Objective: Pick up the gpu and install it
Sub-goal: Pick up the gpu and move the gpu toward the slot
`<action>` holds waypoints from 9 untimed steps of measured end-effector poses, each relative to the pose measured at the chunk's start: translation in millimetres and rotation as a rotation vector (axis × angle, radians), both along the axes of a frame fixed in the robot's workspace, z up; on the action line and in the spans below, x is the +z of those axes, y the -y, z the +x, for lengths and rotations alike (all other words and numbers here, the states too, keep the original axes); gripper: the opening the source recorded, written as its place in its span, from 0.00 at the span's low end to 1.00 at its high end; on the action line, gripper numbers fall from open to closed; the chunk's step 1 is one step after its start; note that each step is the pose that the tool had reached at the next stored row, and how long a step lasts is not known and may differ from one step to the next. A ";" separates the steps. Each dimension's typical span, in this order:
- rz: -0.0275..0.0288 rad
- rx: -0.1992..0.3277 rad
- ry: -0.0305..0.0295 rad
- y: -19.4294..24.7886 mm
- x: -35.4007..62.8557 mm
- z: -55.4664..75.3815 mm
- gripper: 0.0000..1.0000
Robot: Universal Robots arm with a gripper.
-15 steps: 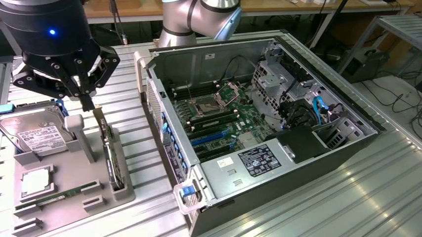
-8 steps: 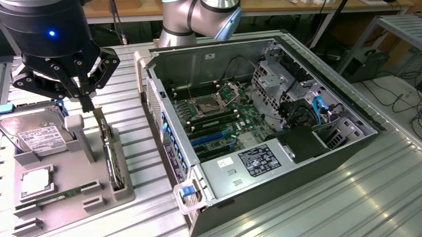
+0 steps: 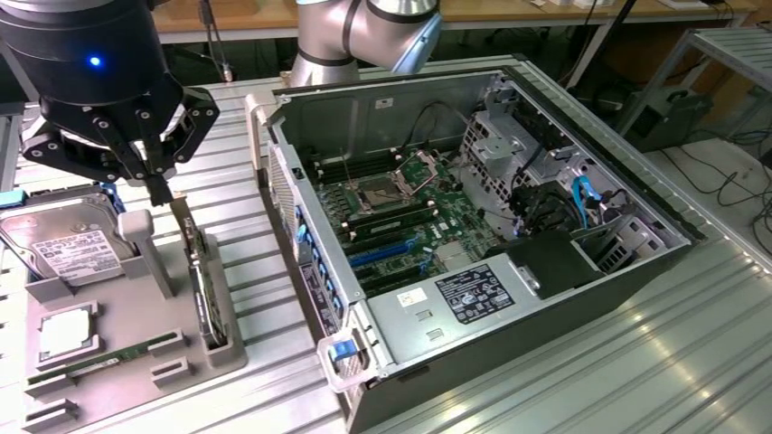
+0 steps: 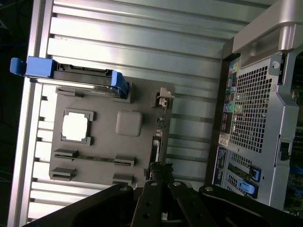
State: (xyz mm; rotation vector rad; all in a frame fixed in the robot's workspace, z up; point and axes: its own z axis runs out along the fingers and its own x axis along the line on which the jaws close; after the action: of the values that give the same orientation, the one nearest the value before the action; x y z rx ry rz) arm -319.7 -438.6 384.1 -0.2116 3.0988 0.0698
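The gpu point(image 3: 201, 276) stands on its long edge in a slot of the grey holder tray point(image 3: 133, 362) at the exterior view's left, a thin dark card with a pale bracket end point(image 4: 163, 94). In the wrist view the gpu point(image 4: 158, 137) runs as a narrow strip away from my fingers. My gripper point(image 3: 157, 185) hangs above the tray, close over one end of the card, apart from it. The gripper point(image 4: 161, 171) is shut, its fingertips pressed together with nothing between them.
The tray also holds a silver hard drive point(image 3: 61, 244) with a blue caddy point(image 4: 71, 78), a square CPU point(image 4: 75, 126) and a slim green RAM stick point(image 3: 108, 357). The open computer case point(image 3: 603, 271) lies at the exterior view's right, motherboard with blue slots point(image 3: 386, 255) exposed.
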 end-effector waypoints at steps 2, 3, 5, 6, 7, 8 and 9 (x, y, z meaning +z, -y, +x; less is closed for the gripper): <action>0.0000 0.000 0.0000 0.0 0.0 0.0 0.11; 0.0000 0.000 0.0000 0.0 0.0 0.0 0.11; 0.0000 0.000 0.0000 0.0 0.0 0.0 0.24; 0.0000 0.000 0.0000 0.0 0.0 0.0 0.30; 0.0000 0.000 0.0000 0.0 0.0 0.0 0.30; 0.0000 0.000 0.0000 0.0 0.0 0.0 0.36; 0.0000 0.000 0.0000 0.0 -0.4 0.0 0.42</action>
State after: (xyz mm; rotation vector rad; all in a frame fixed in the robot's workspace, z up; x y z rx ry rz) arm -319.7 -438.6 383.7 -0.2116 3.0988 0.0698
